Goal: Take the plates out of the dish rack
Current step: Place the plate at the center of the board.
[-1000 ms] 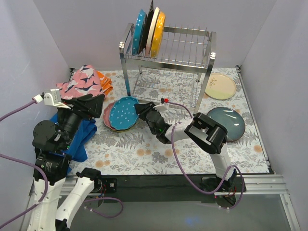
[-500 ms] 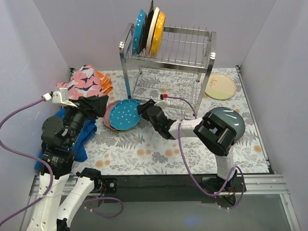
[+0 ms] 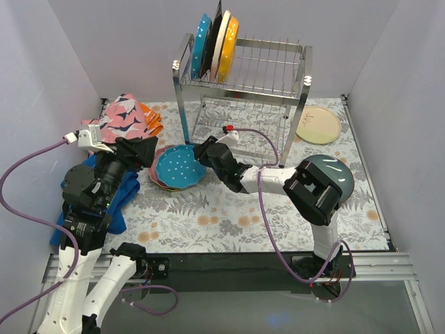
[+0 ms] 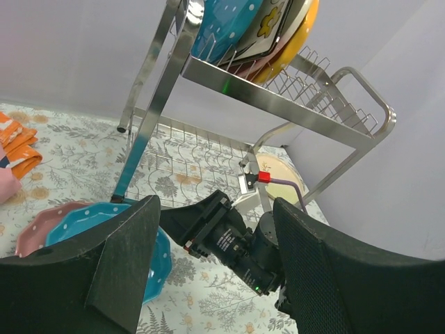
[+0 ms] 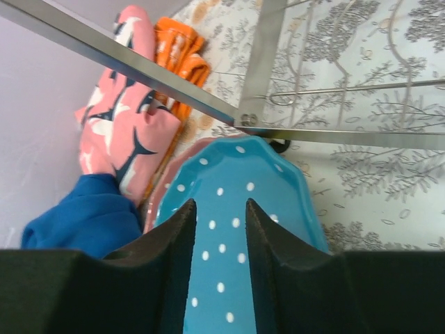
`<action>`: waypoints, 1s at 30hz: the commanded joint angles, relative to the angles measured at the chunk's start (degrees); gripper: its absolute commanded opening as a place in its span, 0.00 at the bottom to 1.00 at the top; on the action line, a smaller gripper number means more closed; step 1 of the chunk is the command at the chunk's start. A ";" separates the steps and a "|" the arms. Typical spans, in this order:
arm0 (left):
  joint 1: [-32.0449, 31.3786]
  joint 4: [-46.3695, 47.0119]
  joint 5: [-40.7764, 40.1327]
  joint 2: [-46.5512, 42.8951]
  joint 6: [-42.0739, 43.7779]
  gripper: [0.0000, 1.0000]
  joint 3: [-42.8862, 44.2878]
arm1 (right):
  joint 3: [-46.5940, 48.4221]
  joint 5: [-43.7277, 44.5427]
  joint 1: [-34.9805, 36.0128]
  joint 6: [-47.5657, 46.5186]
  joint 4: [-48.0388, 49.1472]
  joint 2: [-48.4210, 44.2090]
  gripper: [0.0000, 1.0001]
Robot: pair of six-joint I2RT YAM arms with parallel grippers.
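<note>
The dish rack (image 3: 243, 76) stands at the back; several plates (image 3: 215, 38) stand upright in its top left slots, teal, dark, cream and orange. A teal dotted plate (image 3: 177, 167) lies on a pink plate on the mat, left of the rack's front leg. My right gripper (image 3: 201, 154) hovers at that plate's right edge. In the right wrist view its jaws (image 5: 220, 205) stand a little apart over the plate's dotted face (image 5: 236, 229), clamping nothing. My left gripper (image 3: 144, 152) is open and empty just left of the stack, facing the rack (image 4: 292, 104).
A cream plate (image 3: 318, 125) and a dark blue-grey plate (image 3: 337, 174) lie on the mat at the right. A pink patterned cloth (image 3: 118, 118), an orange cloth (image 3: 151, 120) and a blue cloth (image 3: 118, 198) are heaped at the left. Walls close in three sides.
The right gripper has barely moved. The teal plate has settled flatter on the stack. The left arm sank slightly.
</note>
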 commanded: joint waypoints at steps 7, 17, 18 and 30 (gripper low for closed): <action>0.16 1.31 -2.34 1.66 1.40 0.64 -0.78 | 5.94 7.33 0.21 -3.87 -21.93 -2.54 0.49; 0.16 2.01 -2.52 2.01 1.75 0.64 -1.75 | 8.39 3.29 0.21 -2.63 -24.75 1.50 0.42; 0.16 2.10 -2.43 2.01 1.66 0.64 -1.75 | 8.65 1.81 0.30 -2.72 -24.05 1.94 0.40; 0.16 2.45 -2.61 1.84 1.31 0.64 -2.80 | 11.91 -2.68 1.09 -3.25 -19.12 6.07 0.22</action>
